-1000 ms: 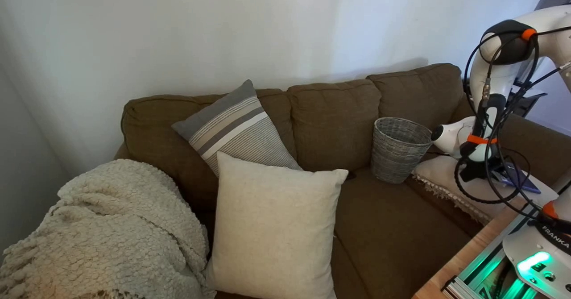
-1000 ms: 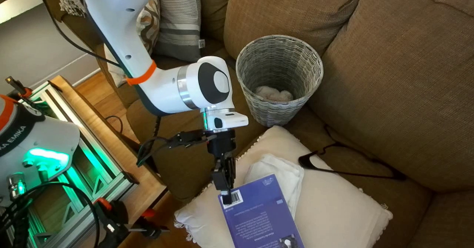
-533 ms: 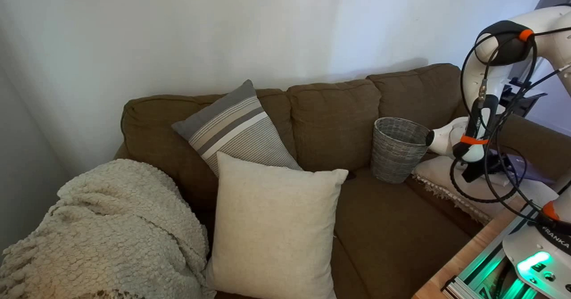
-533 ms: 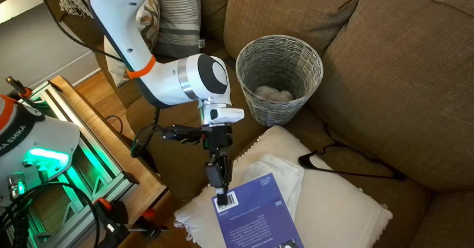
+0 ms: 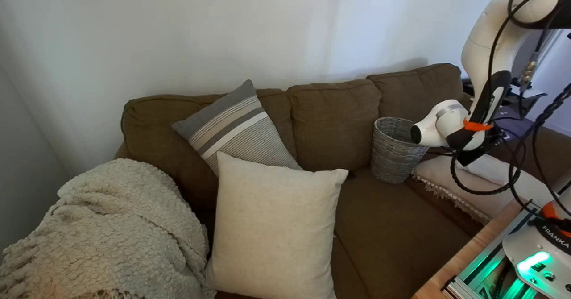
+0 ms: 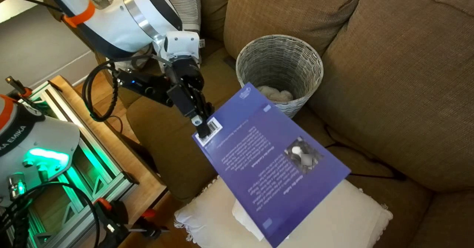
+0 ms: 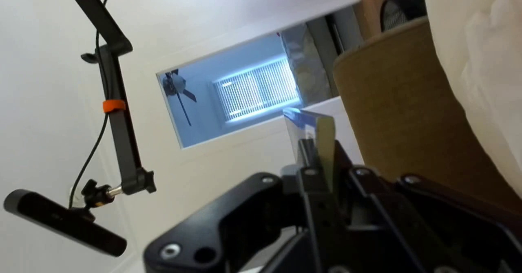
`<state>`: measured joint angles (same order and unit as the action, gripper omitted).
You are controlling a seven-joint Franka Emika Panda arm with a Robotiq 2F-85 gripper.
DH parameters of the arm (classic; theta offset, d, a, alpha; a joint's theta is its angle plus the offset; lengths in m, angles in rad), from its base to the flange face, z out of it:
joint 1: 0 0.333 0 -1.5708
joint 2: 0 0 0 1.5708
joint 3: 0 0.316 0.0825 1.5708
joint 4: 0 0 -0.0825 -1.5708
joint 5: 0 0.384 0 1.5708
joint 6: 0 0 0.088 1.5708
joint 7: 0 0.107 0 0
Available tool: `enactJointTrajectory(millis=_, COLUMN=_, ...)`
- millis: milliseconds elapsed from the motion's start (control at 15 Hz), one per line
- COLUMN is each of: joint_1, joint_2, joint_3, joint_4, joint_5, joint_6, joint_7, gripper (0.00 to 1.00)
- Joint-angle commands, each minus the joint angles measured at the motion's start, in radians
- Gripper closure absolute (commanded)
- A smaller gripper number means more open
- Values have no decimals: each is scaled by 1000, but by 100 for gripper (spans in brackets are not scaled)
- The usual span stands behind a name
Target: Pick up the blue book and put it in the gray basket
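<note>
In an exterior view the gripper [image 6: 204, 128] clamps the blue book [image 6: 268, 163] near its left corner, the book slanting across lower centre, above the cream pillow [image 6: 342, 213]. Its top corner overlaps the gray basket [image 6: 279, 64], upper centre; whether they touch is unclear.

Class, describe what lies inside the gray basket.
A pale, lumpy thing shows in the gray basket; the near rim and the blue book hide whatever lies lower.
</note>
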<state>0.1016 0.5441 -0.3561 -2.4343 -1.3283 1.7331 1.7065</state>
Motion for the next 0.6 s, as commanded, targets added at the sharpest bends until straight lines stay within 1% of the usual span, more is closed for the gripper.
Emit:
enactJointTrajectory(millis=0, joint_1=99, joint_2=-252, joint_3=-74, joint_4=-178, joint_5=-158, joint_6=28, joint_7=61, gripper=97)
enactJointTrajectory(millis=133, joint_1=144, joint_2=-361, joint_3=-112, joint_4=-223, joint_5=-242, joint_6=41, joint_7=59, gripper=97)
enactJointTrajectory(millis=200, joint_1=153, joint_2=-415, joint_3=-134, joint_4=-238, joint_5=-292, joint_6=59, joint_7=42, gripper=97)
enactJointTrajectory(millis=333, joint_1=142, joint_2=-520, joint_3=-179, joint_4=-247, joint_5=-382, joint_6=125, joint_7=2, gripper=97)
enactJointTrajectory(millis=533, joint_1=93, joint_2=-672, joint_3=-217, joint_4=-242, joint_5=-473, joint_6=258, joint_7=-82, gripper=97)
